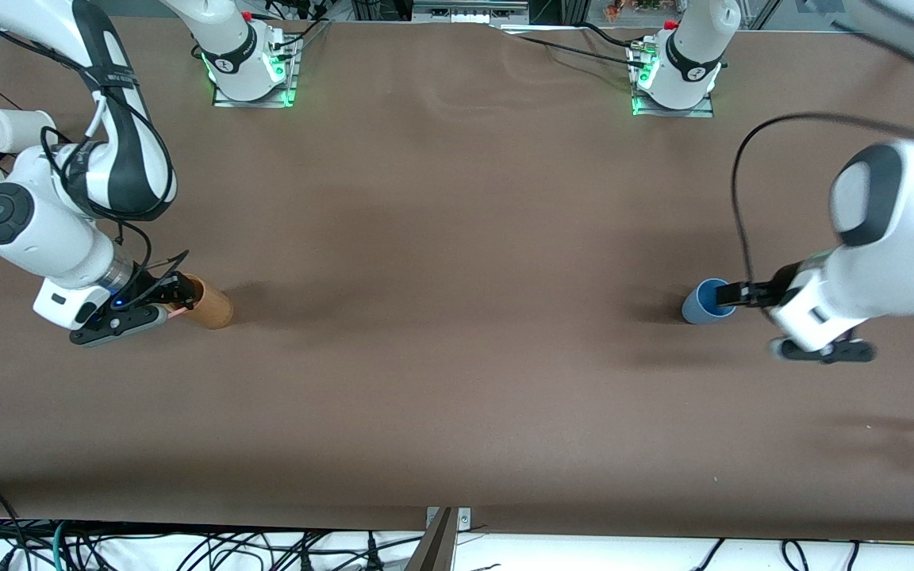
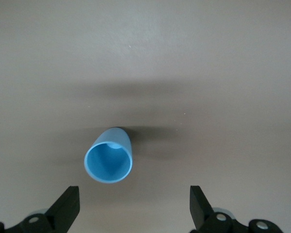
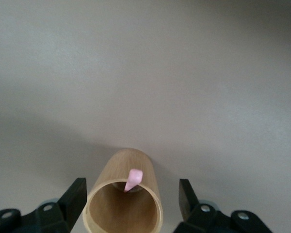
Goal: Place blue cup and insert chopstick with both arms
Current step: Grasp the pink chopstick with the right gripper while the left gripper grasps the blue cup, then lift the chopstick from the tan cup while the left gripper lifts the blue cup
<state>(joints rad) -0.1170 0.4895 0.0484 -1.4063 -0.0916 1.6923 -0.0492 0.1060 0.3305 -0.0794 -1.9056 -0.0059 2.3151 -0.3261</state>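
Front view: I've both released claws reaching, left claw (image 1: 728, 296) at blue cup (image 1: 707, 302), right claw (image 1: 177, 295) over chopstick (image 3: 133, 179); next, clench.

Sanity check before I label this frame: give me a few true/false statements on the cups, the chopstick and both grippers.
1. The blue cup stands upright on the table. True.
2. The left gripper is shut on the blue cup. False: its jaws are open, the cup between and ahead of the fingers, untouched.
3. The chopstick stands in the tan cup. True.
4. The right gripper is over the blue cup. False: it is at the tan cup.
5. The two cups touch. False: they stand at different ends of the table.
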